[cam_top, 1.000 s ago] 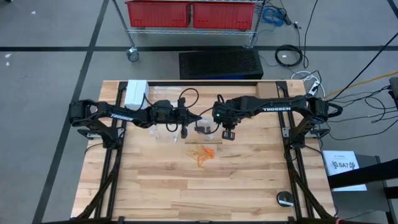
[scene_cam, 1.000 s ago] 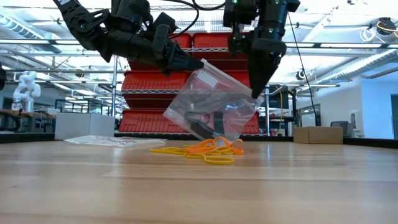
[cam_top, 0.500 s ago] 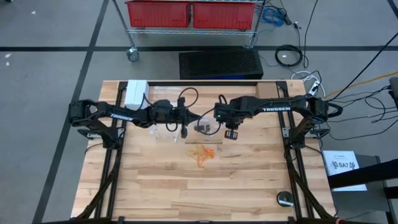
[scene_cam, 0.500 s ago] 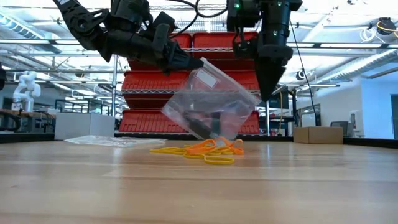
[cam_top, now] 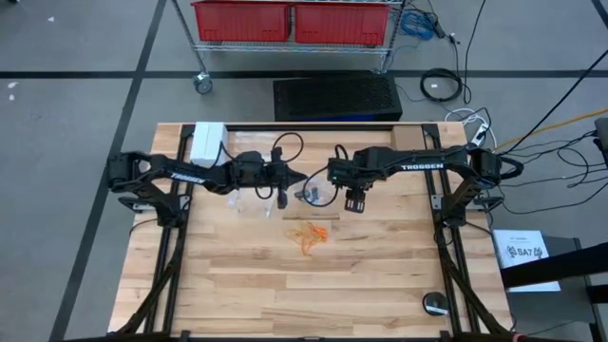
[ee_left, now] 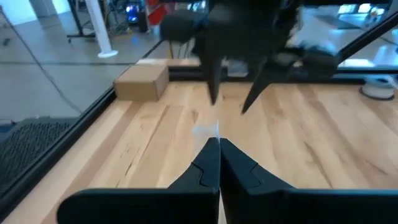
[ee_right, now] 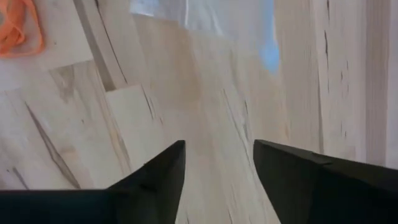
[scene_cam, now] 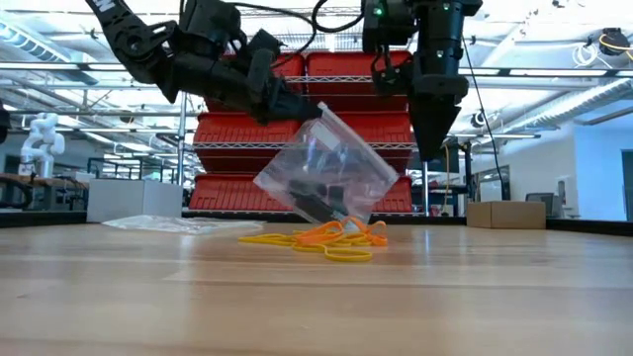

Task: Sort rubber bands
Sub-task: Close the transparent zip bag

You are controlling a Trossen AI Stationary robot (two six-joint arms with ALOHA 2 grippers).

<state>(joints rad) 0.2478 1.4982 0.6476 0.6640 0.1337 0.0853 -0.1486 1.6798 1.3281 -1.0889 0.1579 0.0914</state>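
Note:
A clear plastic bag (scene_cam: 331,168) with black rubber bands (scene_cam: 318,201) inside hangs from my left gripper (scene_cam: 309,105), which is shut on it near the table's middle (cam_top: 300,182). Below it a small heap of orange and yellow rubber bands (scene_cam: 326,237) lies on the table (cam_top: 312,236). My right gripper (scene_cam: 427,150) stands open, pointing down, just right of the bag (cam_top: 353,203) and touches nothing. Its wrist view shows bare wood between the fingers (ee_right: 217,155) and the bag (ee_right: 205,15) beyond them. My left gripper pinches the bag's upper corner (scene_cam: 320,109) between its two shut fingers. The fingers come nearly level from the table's left. The bag hangs tilted below them, its lower corner (scene_cam: 341,220) down at the heap of bands.
A white box (cam_top: 209,141) stands at the far left and a cardboard box (cam_top: 407,136) at the far right. Another clear bag (scene_cam: 168,223) lies flat left of the heap. A round black object (cam_top: 435,304) sits near the front right corner.
My right gripper has opened and let go of the bag's right side, tipping a little more upright. That side of the bag has sagged down and toward the left; the bag now hangs from my left gripper alone.

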